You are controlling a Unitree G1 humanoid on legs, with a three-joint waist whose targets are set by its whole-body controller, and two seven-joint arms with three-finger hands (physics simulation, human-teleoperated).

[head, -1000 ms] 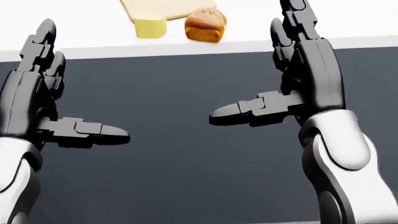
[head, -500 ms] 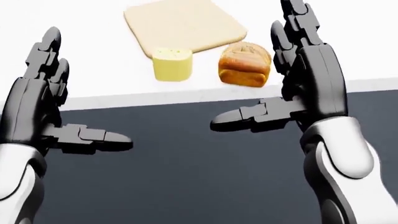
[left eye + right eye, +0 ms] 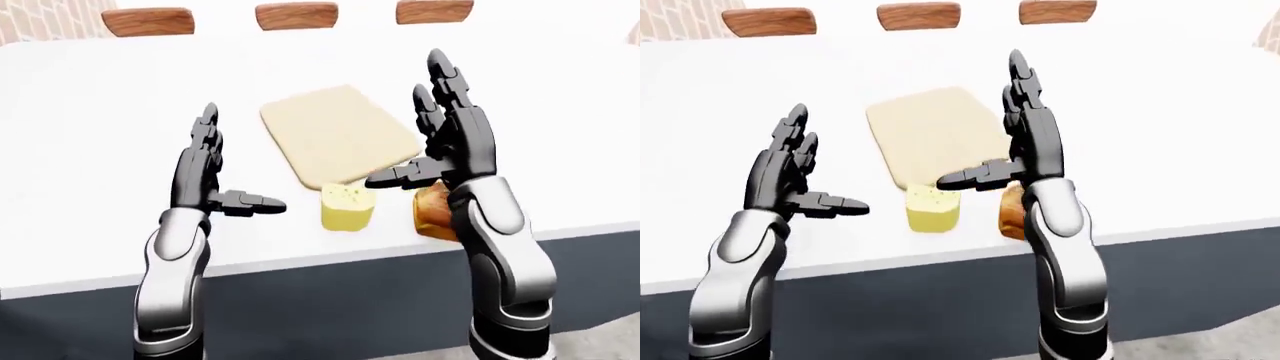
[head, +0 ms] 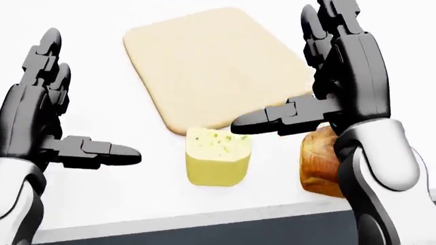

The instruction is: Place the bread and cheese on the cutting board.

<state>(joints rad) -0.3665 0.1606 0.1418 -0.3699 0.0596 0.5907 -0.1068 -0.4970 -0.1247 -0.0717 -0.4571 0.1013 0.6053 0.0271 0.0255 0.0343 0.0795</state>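
While both arms hover above the white counter (image 3: 90, 150), the left hand (image 4: 41, 117) hangs released at the head view's left, fingers spread, grasping nothing. Right of it, the cheese (image 4: 216, 155) sits just below the bare cutting board (image 4: 211, 66). The bread (image 4: 320, 163) lies beside the cheese, partly hidden behind the right hand (image 4: 334, 87), likewise spread and empty.

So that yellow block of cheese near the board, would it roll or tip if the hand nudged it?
The cheese looks like a squat wedge resting on a flat base, so it would probably slide rather than roll. It seems low and broad, so tipping looks unlikely. Its smooth sides might slip between the open right hand's hard fingers.
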